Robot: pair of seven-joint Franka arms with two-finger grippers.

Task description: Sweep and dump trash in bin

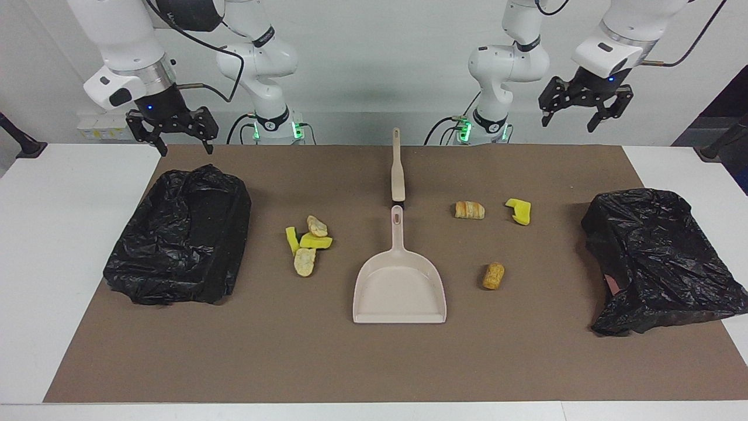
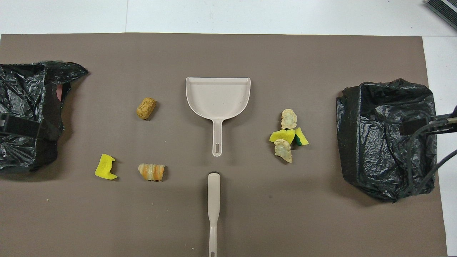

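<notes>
trash (image 1: 308, 242) lying in two scattered groups on either side of the dustpan (image 1: 400, 286) | brush (image 1: 398, 169) lying just nearer the robots | left gripper (image 1: 585, 105) and right gripper (image 1: 172, 131) raised, fingers spread, each near a bin (image 1: 178, 237) | risk: light scraps rolling past the pan lip during sweeping

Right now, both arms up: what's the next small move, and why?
Probably lower the left gripper onto the brush handle. Both grippers hang open; the right gripper waits. Brush and dustpan lie untouched mid-mat, and the trash is unswept.
</notes>
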